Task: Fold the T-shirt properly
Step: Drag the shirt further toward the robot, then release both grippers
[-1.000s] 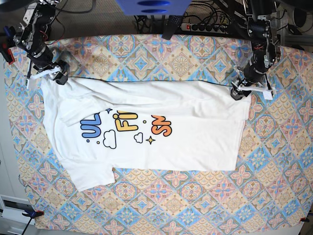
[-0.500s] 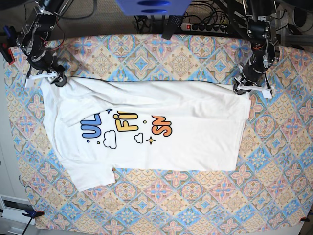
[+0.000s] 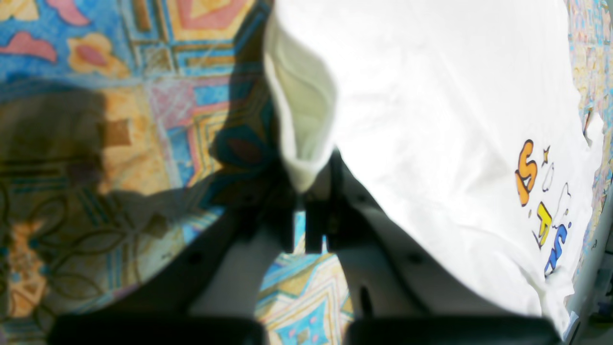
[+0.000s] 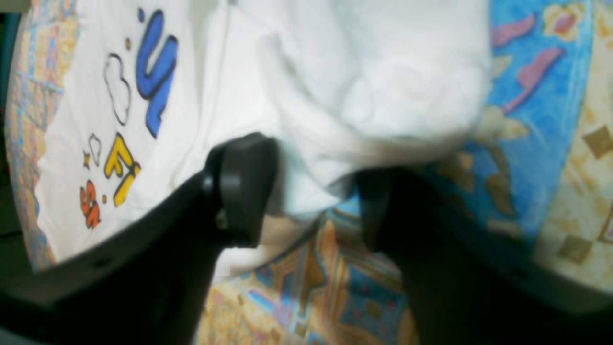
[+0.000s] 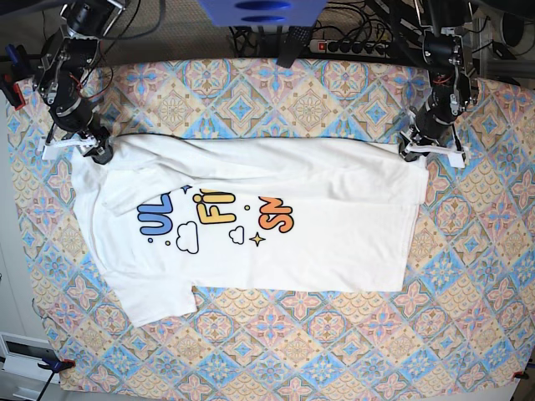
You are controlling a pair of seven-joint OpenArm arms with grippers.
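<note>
**Both grippers at the T-shirt's far corners**

Jaws of the left gripper point(image 3: 306, 211) are standing pressed together, pinching a rolled white fold of the T-shirt point(image 3: 431, 120) between the tips; the cloth is bunching just above the tips and spreading away over the patterned tablecloth point(image 3: 96, 120). Jaws of the right gripper point(image 4: 316, 191) are standing apart, one dark finger point(image 4: 242, 187) lying on the white fabric, the other finger point(image 4: 378, 211) sitting beside the hem over the patterned cloth; a loose lump of fabric is hanging between them, and whether it is being gripped cannot be told.

Seen from the base camera, the left gripper point(image 5: 415, 152) is sitting at the T-shirt's point(image 5: 276, 225) far corner on the side nearest the orange print, and the right gripper point(image 5: 92, 152) is sitting at the far corner on the side nearest the blue print. The T-shirt is lying partly folded across the middle of the tablecloth point(image 5: 334, 351), its far part turned over the tops of the letters, print facing up: blue, yellow and orange letters with small clouds and a star beneath. Its far edge is running nearly straight between the two grippers. One short sleeve is sticking out at the near corner below the blue letters. A power strip point(image 5: 351, 47) is lying beyond the tablecloth's far edge.
</note>
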